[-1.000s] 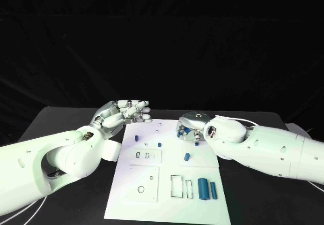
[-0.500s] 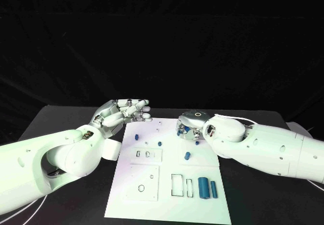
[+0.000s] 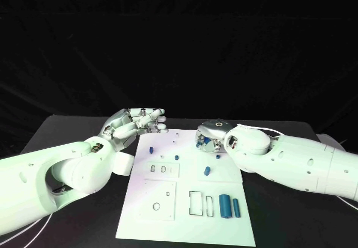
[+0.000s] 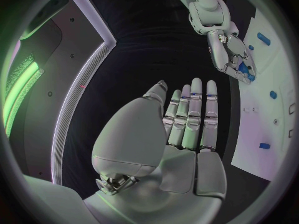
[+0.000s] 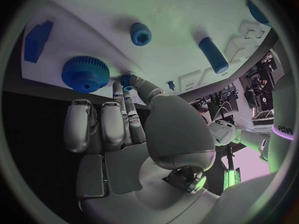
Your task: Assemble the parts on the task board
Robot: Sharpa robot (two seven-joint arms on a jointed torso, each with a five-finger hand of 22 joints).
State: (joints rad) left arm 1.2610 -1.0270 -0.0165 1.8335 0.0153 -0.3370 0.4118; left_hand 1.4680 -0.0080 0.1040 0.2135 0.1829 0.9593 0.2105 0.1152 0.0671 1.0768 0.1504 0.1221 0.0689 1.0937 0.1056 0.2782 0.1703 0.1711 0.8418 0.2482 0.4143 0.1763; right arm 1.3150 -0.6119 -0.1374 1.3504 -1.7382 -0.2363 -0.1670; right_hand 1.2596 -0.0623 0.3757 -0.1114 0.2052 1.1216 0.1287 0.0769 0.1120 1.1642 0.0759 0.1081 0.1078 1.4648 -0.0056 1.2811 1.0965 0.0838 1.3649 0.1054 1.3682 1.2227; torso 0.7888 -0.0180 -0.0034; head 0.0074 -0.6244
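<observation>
The task board [image 3: 187,206] is a white plate lying flat in the middle of the black table [image 3: 67,134]. Near the front of the board, two long blue parts [image 3: 224,206] lie side by side, next to a thin slot shape. In the middle there is a raised white square with two small slots, and one small blue part [image 3: 207,171] lies to its side. Farther back, more small blue parts [image 3: 151,151] sit on the board.

The left hand [image 3: 138,123] hangs over the table at the board's far left corner. Its fingers are partly curled and it holds nothing.

The right hand [image 3: 207,140] reaches down at the far right side of the board. Its fingertips [image 5: 127,84] pinch a small blue piece [image 5: 126,80]. Just beside them sit a blue gear [image 5: 84,73] and a blue block [image 5: 37,41].

Behind the table the room is dark and black. There is no writing on the board that can be read.
</observation>
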